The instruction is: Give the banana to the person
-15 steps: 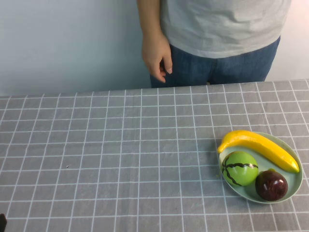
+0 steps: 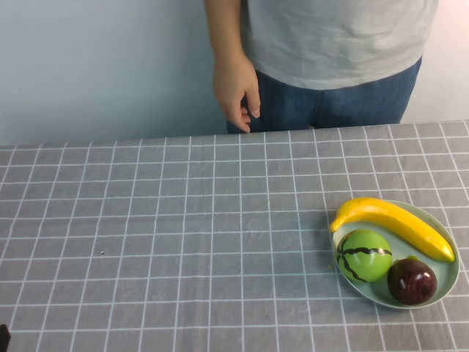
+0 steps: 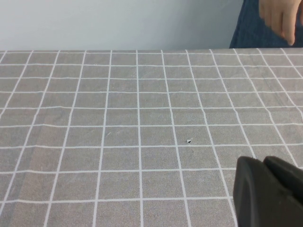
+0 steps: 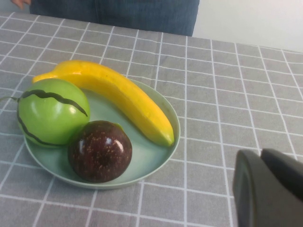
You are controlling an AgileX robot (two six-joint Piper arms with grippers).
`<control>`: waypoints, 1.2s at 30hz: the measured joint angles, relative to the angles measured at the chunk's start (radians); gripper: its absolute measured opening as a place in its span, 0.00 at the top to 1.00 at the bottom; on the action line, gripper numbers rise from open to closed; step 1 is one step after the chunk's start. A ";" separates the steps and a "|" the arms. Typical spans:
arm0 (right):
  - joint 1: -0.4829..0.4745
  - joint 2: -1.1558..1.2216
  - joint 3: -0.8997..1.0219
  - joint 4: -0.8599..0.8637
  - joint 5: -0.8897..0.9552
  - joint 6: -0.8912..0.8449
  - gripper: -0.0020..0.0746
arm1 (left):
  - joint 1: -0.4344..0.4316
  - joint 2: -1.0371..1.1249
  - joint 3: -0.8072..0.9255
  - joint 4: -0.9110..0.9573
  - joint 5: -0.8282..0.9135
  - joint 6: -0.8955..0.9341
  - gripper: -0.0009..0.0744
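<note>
The yellow banana [image 2: 392,223] lies along the far side of a pale green plate [image 2: 450,282] at the table's right. It also shows in the right wrist view [image 4: 123,97]. The person [image 2: 330,51], in a grey T-shirt and jeans, stands behind the far edge with a hand [image 2: 236,88] hanging down. My right gripper [image 4: 260,153] is shut and empty, well above the cloth near the plate, apart from the banana. My left gripper [image 3: 264,161] is shut and empty over the left part of the table. Only a dark tip of it [image 2: 3,337] shows in the high view.
A green striped ball [image 2: 363,254] and a dark purple fruit [image 2: 411,281] share the plate with the banana. A grey checked cloth [image 2: 183,242] covers the table. The person's hand also shows in the left wrist view [image 3: 279,16].
The person's hand has shifted slightly to the left. The fruit and both arms have not moved.
</note>
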 joint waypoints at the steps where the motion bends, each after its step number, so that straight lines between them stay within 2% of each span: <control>1: 0.000 0.000 0.000 0.000 0.000 0.000 0.98 | 0.000 0.000 0.000 0.000 0.000 0.000 0.99; 14: 0.000 0.000 0.000 0.026 -0.045 -0.003 0.98 | 0.000 0.000 0.000 0.000 0.000 0.000 0.99; 25: 0.000 0.000 0.000 0.473 -0.158 -0.003 0.98 | 0.000 0.000 0.000 0.000 0.000 0.000 0.99; 30: 0.000 0.000 0.000 0.744 -0.186 -0.003 0.98 | 0.000 0.000 0.000 0.000 0.000 0.000 0.99; 36: 0.000 0.000 -0.005 0.883 -0.144 -0.010 0.98 | 0.000 0.000 0.000 0.000 0.000 0.000 0.99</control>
